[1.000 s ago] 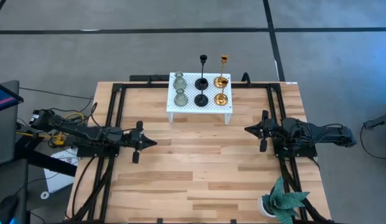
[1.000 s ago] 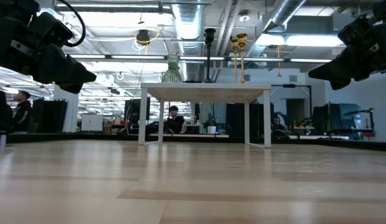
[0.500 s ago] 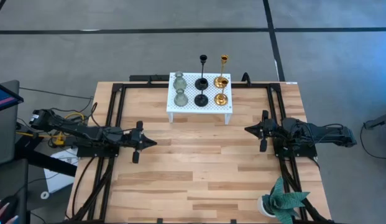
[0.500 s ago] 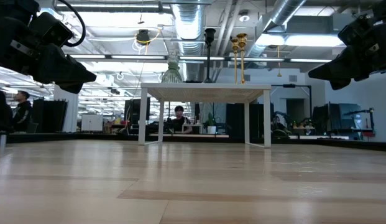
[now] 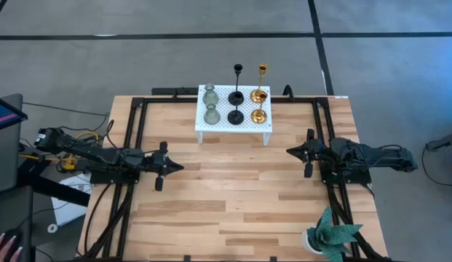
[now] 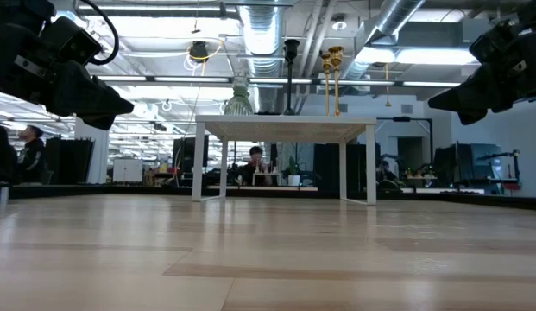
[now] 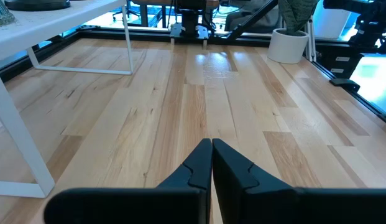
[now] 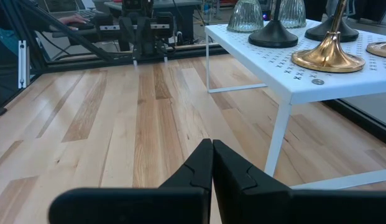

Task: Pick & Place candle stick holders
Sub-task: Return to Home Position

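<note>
Placing looks finished: you have nothing left to carry.
The pale green glass, black and shiny gold candle stick holders point(image 5: 236, 116) stand paired on the white perforated shelf point(image 5: 220, 122), well ahead of your left gripper point(image 5: 178, 167) and right gripper point(image 5: 290, 151), both pressed together, empty.

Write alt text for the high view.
Six candle stick holders stand paired on a white shelf at the table's far edge. The left gripper and right gripper, both shut, hover at either side; a potted plant stands front-right.
</note>
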